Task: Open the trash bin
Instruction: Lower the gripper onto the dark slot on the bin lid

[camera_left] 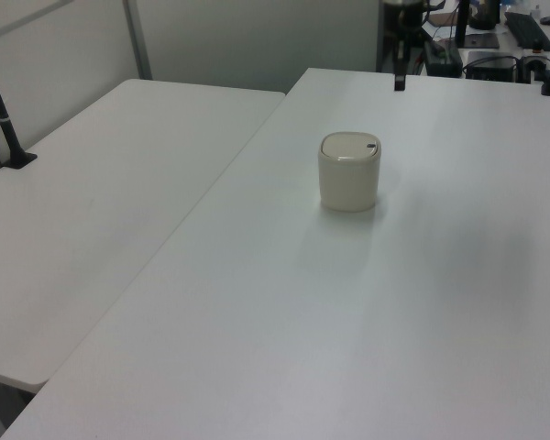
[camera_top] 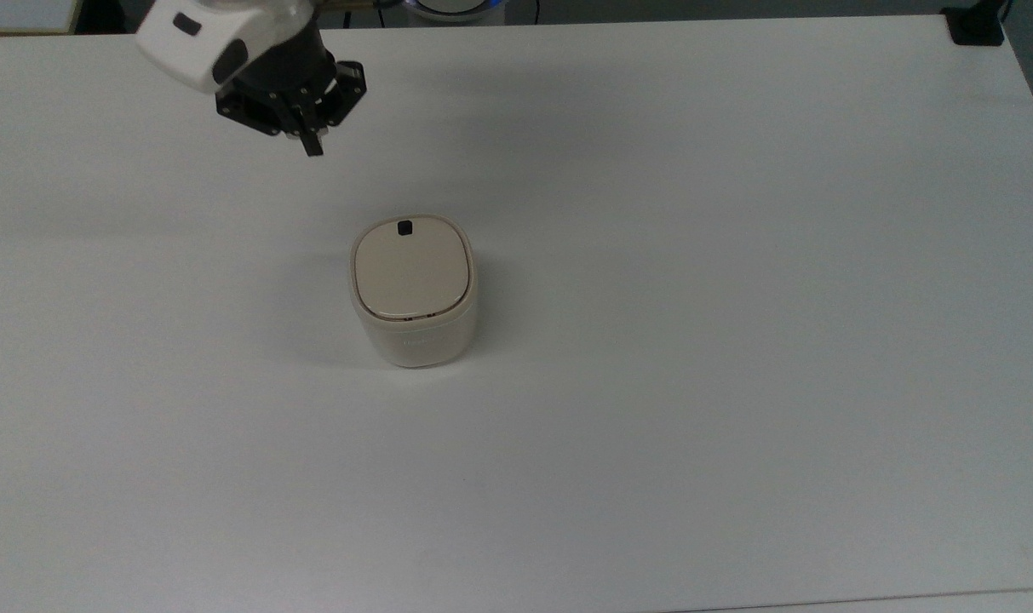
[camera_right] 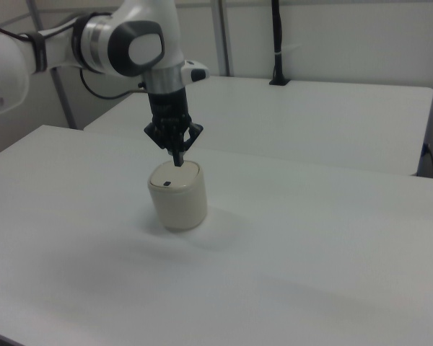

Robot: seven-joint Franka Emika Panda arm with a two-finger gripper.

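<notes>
Trash bin [camera_top: 413, 291] stands upright on the white table [camera_top: 737, 340], near the table's middle, well away from every edge. In the top view it sits slightly toward the top view's left of centre. Lid [camera_top: 410, 269] is flat, tan, fully seated on the cream body; no gap visible between lid and rim. Small black square button [camera_top: 404, 227] sits at the lid edge that faces the far edge of the table in the top view, the edge nearest the arm.

Gripper [camera_top: 312, 150] hangs above the table between the bin and the far edge, toward the top view's left of the bin, pointing down. Fingers are pressed together into a single black tip, nothing held between them. In the right view the gripper [camera_right: 177, 161] appears just above the bin [camera_right: 177, 195], over the far side of the lid [camera_right: 175, 174]; no contact with the lid is visible. In the left view the gripper [camera_left: 400, 82] shows as a thin dark tip near the far table edge, apart from the bin [camera_left: 349, 171].

A second white table [camera_left: 101, 211] adjoins along one long edge.
</notes>
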